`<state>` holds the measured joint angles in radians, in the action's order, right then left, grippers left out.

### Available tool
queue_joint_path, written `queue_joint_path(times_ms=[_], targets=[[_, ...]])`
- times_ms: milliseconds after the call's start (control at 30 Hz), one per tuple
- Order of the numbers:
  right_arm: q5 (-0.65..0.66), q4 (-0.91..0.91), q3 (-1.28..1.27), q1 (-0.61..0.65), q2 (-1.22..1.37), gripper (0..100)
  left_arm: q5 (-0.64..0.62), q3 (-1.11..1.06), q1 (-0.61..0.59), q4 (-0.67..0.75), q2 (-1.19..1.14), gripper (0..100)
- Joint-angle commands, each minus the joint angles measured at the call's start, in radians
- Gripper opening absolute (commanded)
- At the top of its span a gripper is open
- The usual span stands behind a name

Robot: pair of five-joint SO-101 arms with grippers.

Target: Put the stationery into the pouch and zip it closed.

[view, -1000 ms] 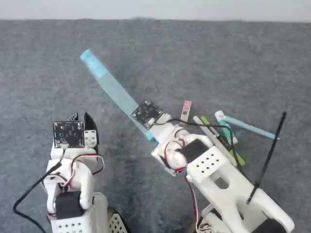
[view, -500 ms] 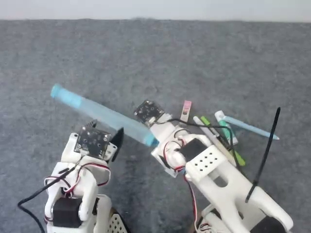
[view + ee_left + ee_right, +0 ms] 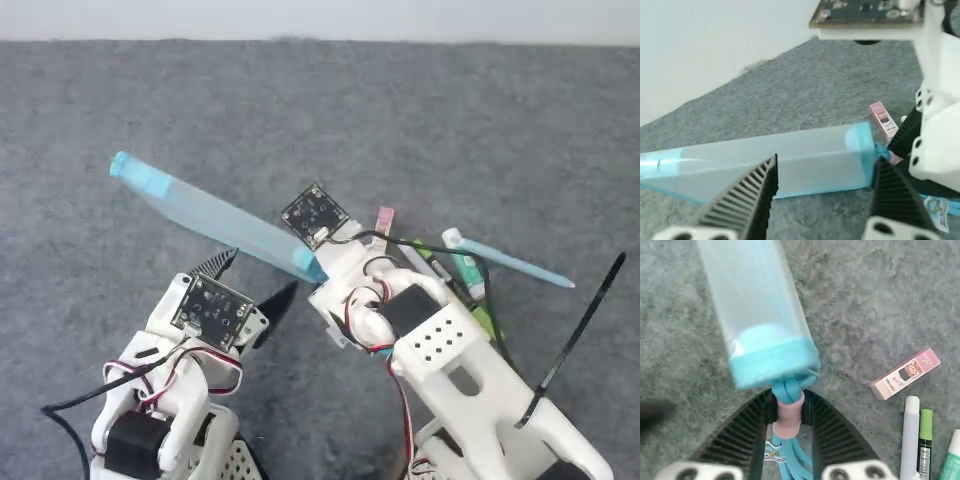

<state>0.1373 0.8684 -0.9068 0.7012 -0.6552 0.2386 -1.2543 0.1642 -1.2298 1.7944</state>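
While right claw pinches the zipper pull of the pouch, left claw spread wide nearby.

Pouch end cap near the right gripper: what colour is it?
Solid turquoise blue end cap on the translucent pale-blue tubular pouch; clearest in the right wrist view.

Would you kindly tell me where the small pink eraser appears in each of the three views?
High view: the pink eraser lies on the mat, right of the nearer blue end of the pouch.
Left wrist view: the eraser lies just past that blue end.
Right wrist view: the eraser lies between the blue end and the white pen.
Shared landmark: the pouch's blue end.
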Motion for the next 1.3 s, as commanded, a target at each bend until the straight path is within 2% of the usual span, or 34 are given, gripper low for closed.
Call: queue_joint_path(times_ms=[0, 367, 633, 833, 1033, 1267], targets=[[0.018, 0.007, 0.06, 0.013, -0.042, 0.8, -0.018, 0.053, 0.014, -0.006, 0.005, 31], [0.002, 0.008, 0.057, 0.016, -0.05, 0.8, -0.018, 0.002, 0.086, 0.031, 0.003, 31], [0.005, 0.021, 0.058, 0.039, -0.05, 0.8, -0.015, -0.137, 0.084, 0.158, 0.002, 31], [0.003, 0.022, 0.058, 0.028, -0.05, 0.8, -0.014, -0.137, 0.081, 0.118, 0.003, 31], [0.009, 0.027, 0.066, -0.038, -0.05, 0.7, -0.009, -0.165, 0.083, 0.097, 0.003, 31], [0.063, 0.291, 0.296, -0.074, -0.039, 0.7, -0.012, -0.243, 0.089, 0.135, 0.003, 31]])
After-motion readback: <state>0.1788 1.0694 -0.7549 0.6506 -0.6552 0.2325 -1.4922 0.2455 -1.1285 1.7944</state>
